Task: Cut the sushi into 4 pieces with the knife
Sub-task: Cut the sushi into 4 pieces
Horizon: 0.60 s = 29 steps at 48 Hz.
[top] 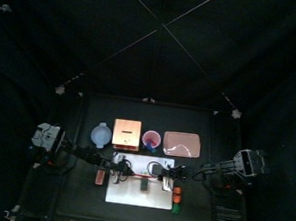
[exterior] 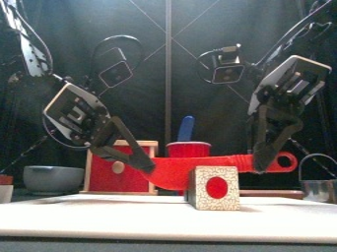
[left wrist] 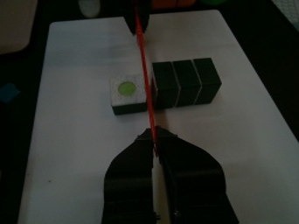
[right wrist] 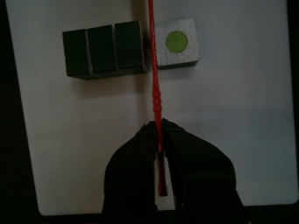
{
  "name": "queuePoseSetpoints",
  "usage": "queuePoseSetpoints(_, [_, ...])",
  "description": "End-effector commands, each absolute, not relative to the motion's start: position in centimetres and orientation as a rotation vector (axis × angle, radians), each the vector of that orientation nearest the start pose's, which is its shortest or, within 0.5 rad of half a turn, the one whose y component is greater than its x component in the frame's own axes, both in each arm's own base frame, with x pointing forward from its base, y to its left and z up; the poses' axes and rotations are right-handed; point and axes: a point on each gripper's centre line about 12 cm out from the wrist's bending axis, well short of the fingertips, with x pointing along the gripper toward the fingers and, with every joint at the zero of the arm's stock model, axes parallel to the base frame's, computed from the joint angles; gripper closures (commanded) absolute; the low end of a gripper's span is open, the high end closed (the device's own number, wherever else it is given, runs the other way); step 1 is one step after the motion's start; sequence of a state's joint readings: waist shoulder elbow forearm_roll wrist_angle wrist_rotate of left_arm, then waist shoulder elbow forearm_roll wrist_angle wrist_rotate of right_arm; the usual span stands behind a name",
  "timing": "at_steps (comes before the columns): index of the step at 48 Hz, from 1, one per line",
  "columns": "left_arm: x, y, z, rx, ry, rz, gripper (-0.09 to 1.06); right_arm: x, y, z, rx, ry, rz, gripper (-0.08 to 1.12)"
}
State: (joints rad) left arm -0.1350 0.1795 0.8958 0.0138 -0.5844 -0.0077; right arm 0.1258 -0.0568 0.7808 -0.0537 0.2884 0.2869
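The toy sushi roll [left wrist: 187, 83] lies on the white cutting board [left wrist: 246, 131], towards the front of the black table [top: 69, 174]. Three dark green blocks stay joined in a row. The end piece [left wrist: 126, 92] sits just apart from them, on the other side of the blade and farthest from the table's front edge. It has a green dot on one pale face, and the row of blocks has a red dot [exterior: 218, 184] on the speckled face turned to the front.

The red toy knife [exterior: 178, 174] stretches level across the gap between piece and blocks, low over the board. The left gripper [left wrist: 149, 136] has its jaws pinched together on the blade's tip. The right gripper [right wrist: 156, 131] has its jaws clamped tight on the handle end.

Behind the board stand, from left to right, a blue-grey bowl [top: 101, 134], a pale wooden box [top: 126, 136] with a red drawer front, a red cup [exterior: 188, 150] with a blue toy knife [exterior: 186, 127] standing in it, and a flat pink tray [top: 184, 143]. Small orange and green toy foods [top: 178, 195] lie at the board's right end. Black curtains [top: 65, 33] close in the back and sides.
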Motion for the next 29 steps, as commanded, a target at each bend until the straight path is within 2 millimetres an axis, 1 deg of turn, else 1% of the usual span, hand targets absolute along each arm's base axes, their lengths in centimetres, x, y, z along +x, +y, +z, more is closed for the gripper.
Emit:
queuePoseSetpoints(1, [36.2,-5.1,9.2,0.035,0.481,-0.141,0.62,33.4,4.0,12.6,0.138,1.02,-0.018,0.87])
queuePoseSetpoints(7, [36.2,-4.7,7.8,0.03,0.518,-0.125,0.62,33.5,3.7,10.7,0.133,1.075,-0.033,0.87])
queuePoseSetpoints(11, [36.4,-4.6,7.3,0.026,0.53,-0.116,0.62,33.5,3.7,10.2,0.13,1.09,-0.034,0.87])
queuePoseSetpoints(18, [36.7,-4.4,7.6,0.028,0.518,-0.112,0.62,33.4,3.4,10.6,0.131,1.082,-0.038,0.87])
queuePoseSetpoints(29, [36.9,-2.8,8.5,0.027,0.496,-0.079,0.62,33.5,1.8,12.1,0.135,1.04,-0.071,0.87])
